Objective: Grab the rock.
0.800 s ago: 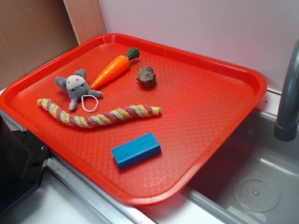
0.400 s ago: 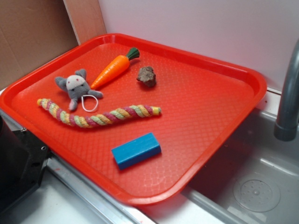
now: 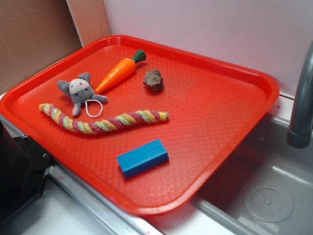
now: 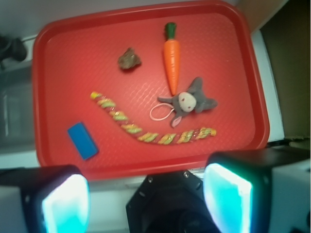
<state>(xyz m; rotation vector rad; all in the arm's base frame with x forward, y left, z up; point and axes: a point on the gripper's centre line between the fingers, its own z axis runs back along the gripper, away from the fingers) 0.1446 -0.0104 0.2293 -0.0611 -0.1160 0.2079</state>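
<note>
The rock [image 3: 153,80] is a small lumpy grey-brown stone lying on the red tray [image 3: 215,117], just right of the toy carrot's green top. From the wrist camera the rock [image 4: 129,58] shows in the tray's upper middle, far from my gripper [image 4: 146,199]. The gripper hangs high above the tray's near edge, open, with nothing between its two glowing cyan pads [image 4: 65,204]. In the exterior view the gripper itself is out of sight.
On the tray also lie an orange toy carrot [image 3: 117,72], a grey plush mouse [image 3: 79,91], a braided rope toy [image 3: 102,121] and a blue block [image 3: 142,157]. A grey faucet [image 3: 302,103] and sink basin sit to the right. The robot's black base [image 3: 17,171] is at lower left.
</note>
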